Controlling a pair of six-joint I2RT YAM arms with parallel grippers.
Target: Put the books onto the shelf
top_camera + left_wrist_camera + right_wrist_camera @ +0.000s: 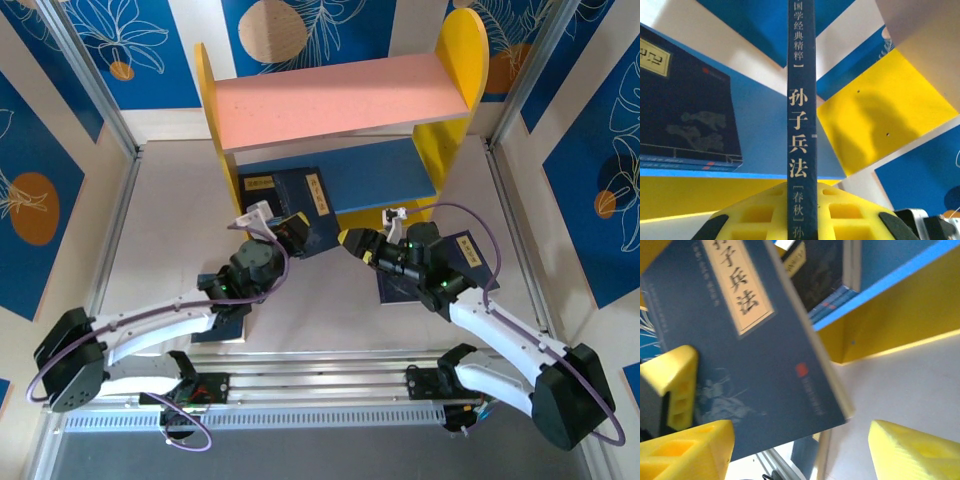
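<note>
The shelf stands at the back, with yellow side panels, a pink upper board and a blue lower board. Two navy books lie stacked on the lower board at its left end, and appear as the books at left in the left wrist view. My left gripper is shut on a third book, held on edge at the shelf's front; its spine runs up from the gripper. My right gripper is open just right of it, and that book's cover hangs over the gripper.
A further book lies on the table under my right arm. Another book lies under my left arm near the front rail. The shelf's yellow right panel and metal frame posts bound the space.
</note>
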